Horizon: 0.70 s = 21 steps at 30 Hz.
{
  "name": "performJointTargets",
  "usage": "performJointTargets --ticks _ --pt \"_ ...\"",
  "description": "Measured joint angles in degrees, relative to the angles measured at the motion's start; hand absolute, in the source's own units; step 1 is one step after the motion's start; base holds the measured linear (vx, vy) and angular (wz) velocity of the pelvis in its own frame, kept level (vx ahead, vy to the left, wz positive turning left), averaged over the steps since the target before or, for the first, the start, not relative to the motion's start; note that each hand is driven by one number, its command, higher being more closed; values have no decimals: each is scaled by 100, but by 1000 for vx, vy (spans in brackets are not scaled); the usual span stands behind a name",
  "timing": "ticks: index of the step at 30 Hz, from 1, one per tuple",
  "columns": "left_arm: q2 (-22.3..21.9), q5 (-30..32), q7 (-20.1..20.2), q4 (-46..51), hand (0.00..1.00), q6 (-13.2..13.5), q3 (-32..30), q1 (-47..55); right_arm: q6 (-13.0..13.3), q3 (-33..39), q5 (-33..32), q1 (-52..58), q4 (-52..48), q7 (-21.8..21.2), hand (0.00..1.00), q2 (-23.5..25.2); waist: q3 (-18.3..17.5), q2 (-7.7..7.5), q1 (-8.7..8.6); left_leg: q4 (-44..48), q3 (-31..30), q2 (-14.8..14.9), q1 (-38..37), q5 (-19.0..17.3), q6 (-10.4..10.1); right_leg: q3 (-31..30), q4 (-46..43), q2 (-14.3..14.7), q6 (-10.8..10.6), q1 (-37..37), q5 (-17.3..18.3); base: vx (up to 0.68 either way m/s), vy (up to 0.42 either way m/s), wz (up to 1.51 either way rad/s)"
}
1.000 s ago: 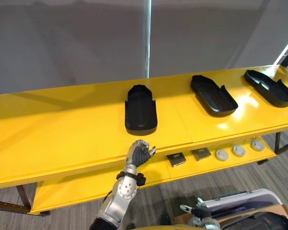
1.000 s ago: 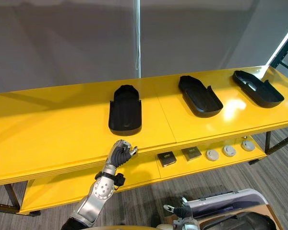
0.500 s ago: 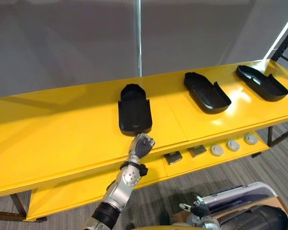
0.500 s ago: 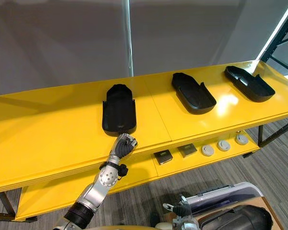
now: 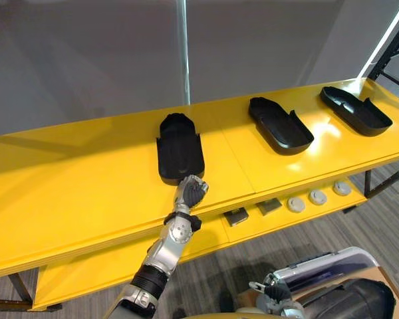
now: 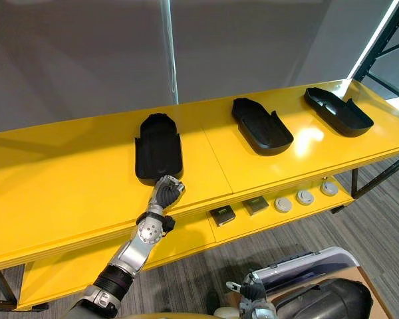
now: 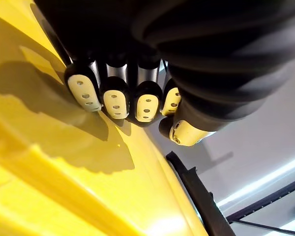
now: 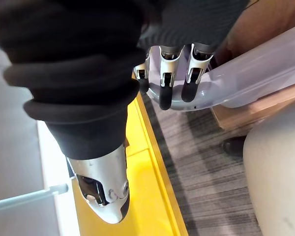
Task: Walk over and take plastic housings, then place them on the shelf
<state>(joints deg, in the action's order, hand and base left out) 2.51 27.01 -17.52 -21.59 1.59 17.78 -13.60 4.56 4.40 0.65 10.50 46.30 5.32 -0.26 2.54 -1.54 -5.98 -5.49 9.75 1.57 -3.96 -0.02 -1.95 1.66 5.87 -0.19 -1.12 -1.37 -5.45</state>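
Note:
Three black plastic housings lie on the yellow shelf top (image 5: 73, 193): one in the middle (image 5: 179, 149), one further right (image 5: 280, 125) and one at the far right end (image 5: 356, 111). My left hand (image 5: 189, 193) reaches over the shelf's front edge, right at the near end of the middle housing. In the left wrist view its fingertips (image 7: 115, 101) are curled in a row above the yellow surface and hold nothing. Whether the knuckles touch the housing I cannot tell. My right hand (image 8: 169, 93) hangs low at the bottom right, fingers relaxed and empty.
The lower yellow shelf carries two dark square parts (image 5: 237, 216) and three round grey discs (image 5: 317, 197). A pale translucent bin (image 5: 326, 266) stands on the grey floor at the lower right, beside my right hand. A thin vertical pole (image 5: 183, 53) rises behind the shelf.
The camera has shifted, so the shelf sits further left in view. My left hand has moved forward from the shelf edge to the near end of the middle housing, still curled.

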Motion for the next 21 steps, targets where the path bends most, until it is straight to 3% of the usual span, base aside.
performJointTargets --ticks 12,21 --pt "13 -126 -16 -374 100 -97 -222 -423 12 11 6 -7 -46 -4 0 18 31 -51 -114 -5 11 0 -15 1 1 -7 1 1 2 8 -2 -3 1 0" --pt "16 -301 -30 -173 100 -108 -214 -422 15 10 8 -8 -43 -2 0 19 41 -68 -106 -13 -42 -3 13 16 23 65 -17 -9 5 8 -4 0 0 3"
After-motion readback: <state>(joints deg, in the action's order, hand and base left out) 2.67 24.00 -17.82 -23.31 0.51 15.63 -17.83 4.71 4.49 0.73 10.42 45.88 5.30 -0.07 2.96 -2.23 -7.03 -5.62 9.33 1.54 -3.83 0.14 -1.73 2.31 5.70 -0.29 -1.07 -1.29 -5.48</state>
